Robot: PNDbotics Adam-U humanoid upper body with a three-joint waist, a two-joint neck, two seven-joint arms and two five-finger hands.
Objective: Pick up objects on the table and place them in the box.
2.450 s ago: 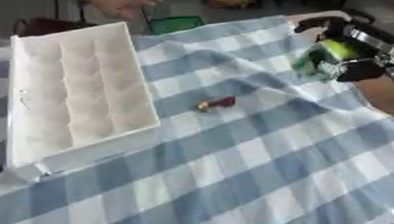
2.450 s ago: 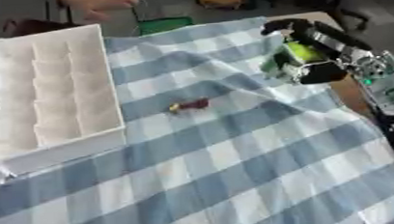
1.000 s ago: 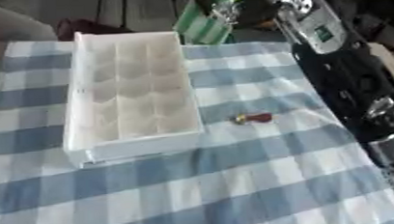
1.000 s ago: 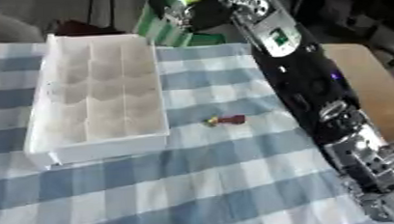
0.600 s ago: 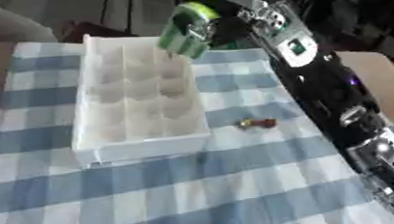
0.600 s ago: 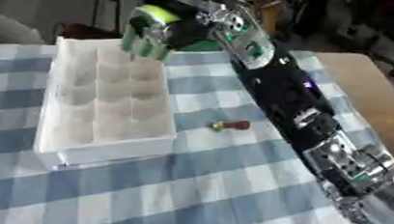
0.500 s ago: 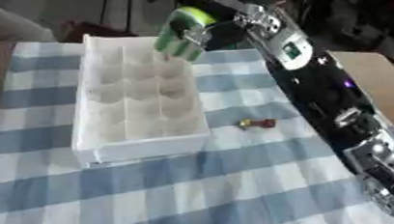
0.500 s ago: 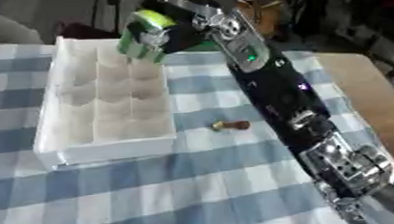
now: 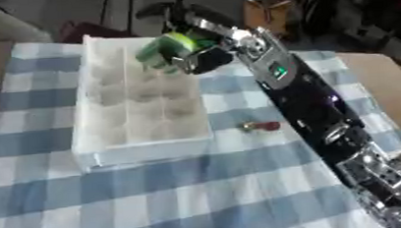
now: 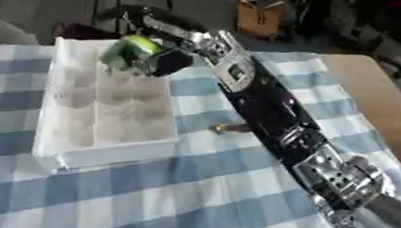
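- The robot's right hand (image 9: 203, 57), black with silver parts, was stretched out over the far right part of the white compartmented plastic box (image 9: 102, 141), with a blur of green and yellow at its fingers; the shape of the green and yellow part could not be made out, nor could it be told whether the hand held anything.
- The fingers hung above the box's upper compartments, and whether they touched the box could not be told.
- The right arm (image 9: 316, 110) ran from the lower right corner up across the table to the hand, and its lower end was cut off by the picture's edge.
- The box lay lengthwise on the blue and white checked tablecloth (image 9: 157, 202), towards the left; its compartments looked pale and blurred, and what lay in them could not be told.
- A small object with a red end and a yellowish end (image 9: 260, 126) lay on the cloth just right of the box's near right corner, close beside the arm; in the right eye view the arm hid part of it.
- A bare tan tabletop (image 9: 383, 86) showed past the cloth's right edge.
- The left hand appeared in neither view.
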